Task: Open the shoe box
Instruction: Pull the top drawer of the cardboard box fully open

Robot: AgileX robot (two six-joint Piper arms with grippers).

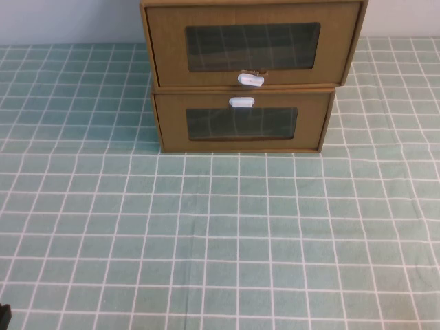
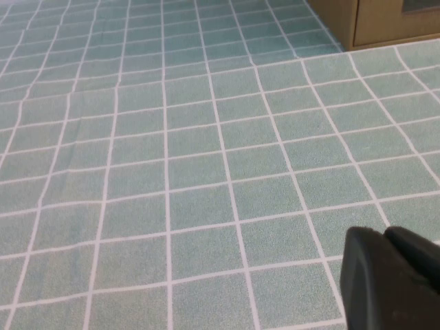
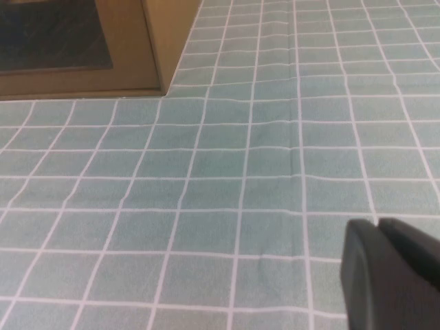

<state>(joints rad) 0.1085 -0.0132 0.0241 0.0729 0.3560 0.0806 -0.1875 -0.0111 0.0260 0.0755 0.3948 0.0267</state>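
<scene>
On the table (image 1: 220,240), the biggest risk is the whole stack shifting. The upper shoe box (image 1: 168,48) merely rests on the lower shoe box (image 1: 172,124), so a pull could drag a box over the checked cloth instead of sliding its front out.

Both arms sit well in front of the lower shoe box. The left end effector (image 2: 386,240) and right end effector (image 3: 379,230) are each pinched closed on nothing and must spread before gripping.

The white upper handle (image 1: 250,79) sits just above the lower shoe box's own lower handle (image 1: 241,102); they look easy to slip off or confuse.

Both boxes are closed, and their dark windows (image 1: 253,47) reveal no contents.
</scene>
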